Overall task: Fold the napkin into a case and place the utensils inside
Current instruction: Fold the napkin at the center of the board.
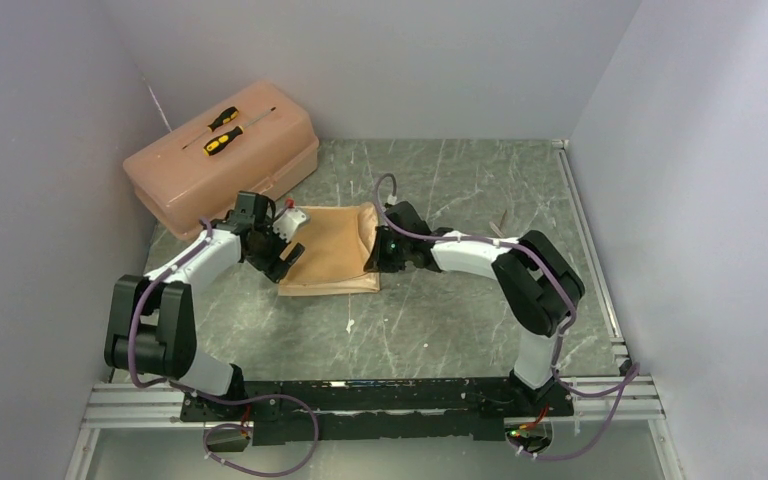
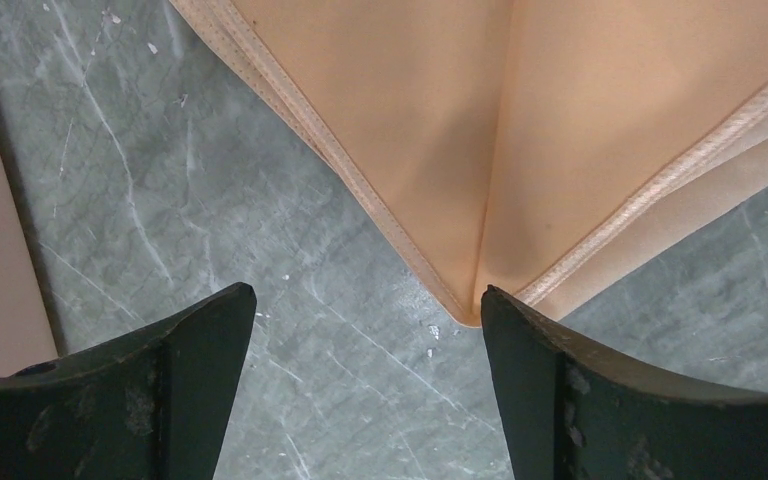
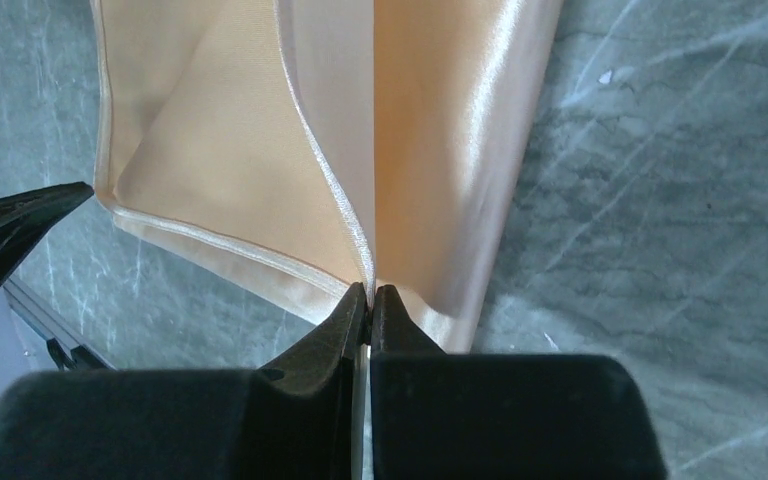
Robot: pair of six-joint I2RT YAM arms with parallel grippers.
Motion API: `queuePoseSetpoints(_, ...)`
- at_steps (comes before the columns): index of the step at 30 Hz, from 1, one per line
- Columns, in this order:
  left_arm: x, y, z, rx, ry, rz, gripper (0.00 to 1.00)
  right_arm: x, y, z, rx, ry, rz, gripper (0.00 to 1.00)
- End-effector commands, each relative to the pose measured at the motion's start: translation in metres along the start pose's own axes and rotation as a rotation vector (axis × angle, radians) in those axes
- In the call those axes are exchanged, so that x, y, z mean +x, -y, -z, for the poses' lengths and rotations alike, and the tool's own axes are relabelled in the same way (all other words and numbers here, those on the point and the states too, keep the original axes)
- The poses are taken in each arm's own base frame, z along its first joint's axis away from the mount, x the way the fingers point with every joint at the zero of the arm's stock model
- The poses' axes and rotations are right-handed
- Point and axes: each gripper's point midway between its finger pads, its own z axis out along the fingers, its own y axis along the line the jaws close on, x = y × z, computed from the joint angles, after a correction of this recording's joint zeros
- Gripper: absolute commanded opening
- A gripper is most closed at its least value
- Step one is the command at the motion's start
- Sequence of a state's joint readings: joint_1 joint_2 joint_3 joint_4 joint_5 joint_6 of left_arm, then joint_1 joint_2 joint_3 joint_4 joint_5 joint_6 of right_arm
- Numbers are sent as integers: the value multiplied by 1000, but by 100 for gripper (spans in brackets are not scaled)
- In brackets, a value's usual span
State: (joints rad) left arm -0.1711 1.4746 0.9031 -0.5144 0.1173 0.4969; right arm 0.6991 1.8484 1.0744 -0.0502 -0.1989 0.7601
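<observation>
The peach-tan satin napkin [image 1: 330, 255] lies partly folded on the grey marble table between my two grippers. My right gripper [image 1: 372, 250] is shut on a hemmed edge of the napkin [image 3: 240, 170], at its right side; the jaws [image 3: 370, 292] pinch the hem, and a flap rises from them. My left gripper [image 1: 282, 246] is open and empty at the napkin's left side. In the left wrist view its jaws [image 2: 360, 310] stand wide apart over bare table, and a folded corner of the napkin [image 2: 410, 120] touches the right fingertip [image 2: 495, 305]. I cannot make out the utensils; a thin faint sliver [image 1: 504, 219] lies right of the right arm.
A pink plastic toolbox [image 1: 260, 160] stands at the back left with two yellow-and-black screwdrivers [image 1: 225, 127] on its lid. Grey walls close in the left, back and right. My left gripper's fingers [image 3: 20, 220] show at the left edge of the right wrist view.
</observation>
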Motion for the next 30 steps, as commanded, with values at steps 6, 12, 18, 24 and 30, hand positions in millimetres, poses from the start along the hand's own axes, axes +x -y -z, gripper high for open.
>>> queuePoseSetpoints(6,-4,-5,-9,-29,14,-31,88,-4,-25,21,-79,66,-50,4)
queuePoseSetpoints(12,-3,-2,-11,-23,9,-52,88,9,-14,18,-46,51,-72,10)
queuePoseSetpoints(18,4,1,-14,-19,-6,-60,88,4,-15,26,-43,82,-71,11)
queuePoseSetpoints(24,2,-1,-12,-32,0,-71,88,11,-7,24,-21,62,-71,16)
queuePoseSetpoints(30,9,0,-18,-44,-19,-98,87,20,3,26,25,27,-61,32)
